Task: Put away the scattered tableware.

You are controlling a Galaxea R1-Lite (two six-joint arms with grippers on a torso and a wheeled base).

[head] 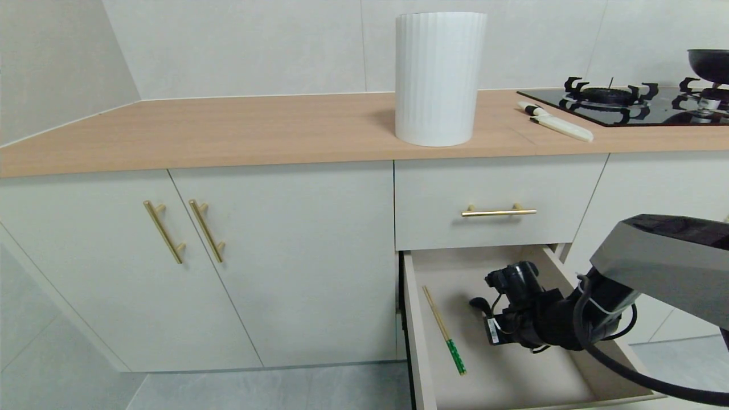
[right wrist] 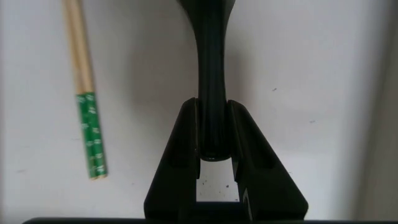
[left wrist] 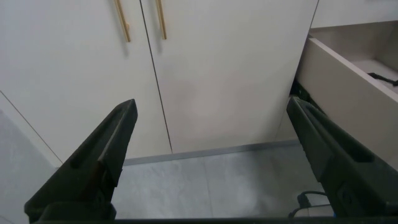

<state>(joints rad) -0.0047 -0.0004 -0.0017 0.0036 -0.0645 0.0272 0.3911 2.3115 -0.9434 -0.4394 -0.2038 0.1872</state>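
Black slim utensil handle (right wrist: 209,74) clamped in my right gripper (right wrist: 213,127) inside pale open drawer (head: 414,319); released high, it may bounce onto green-tipped wooden chopsticks (right wrist: 84,106) there. Left gripper (left wrist: 211,118) spread wide.

The chopsticks (head: 444,330) are tan with green speckled ends, the utensil (right wrist: 210,74) black, the ribbed canister (head: 438,80) white.

Worktop: light-brown wooden countertop (head: 256,131)
On the worktop: tall white ribbed cylindrical container (head: 438,80); white-bladed knife (head: 555,122); black glass gas hob (head: 626,105)
Drawer: open pale beige drawer (head: 512,378)
On the drawer floor: pair of wooden chopsticks with green ends (head: 444,330), near its left wall
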